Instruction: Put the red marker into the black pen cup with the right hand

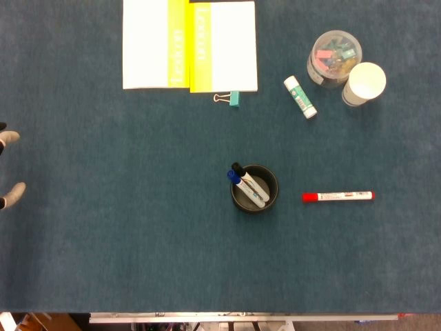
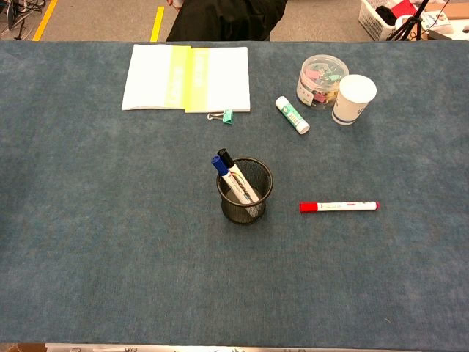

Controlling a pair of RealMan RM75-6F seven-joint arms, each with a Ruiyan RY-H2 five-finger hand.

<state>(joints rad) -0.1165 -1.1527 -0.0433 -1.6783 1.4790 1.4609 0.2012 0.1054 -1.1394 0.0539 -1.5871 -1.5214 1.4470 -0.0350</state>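
Red marker (image 1: 337,196) flat on the table, right of the cup (image 1: 254,188).
My left hand (image 1: 9,165) barely peeks in, grip unclear; right hand unseen.

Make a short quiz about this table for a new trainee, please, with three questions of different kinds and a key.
1. True or false: the red marker already stands in the black pen cup.
2. Which thing lies nearest to the white paper cup?
A. the clear tub of clips
B. the open notebook
C. the binder clip
3. Fill in: the pen cup holds two markers, one with a black cap and one with a ____ cap.

Key
1. False. It lies flat on the table, to the right of the cup.
2. A
3. blue
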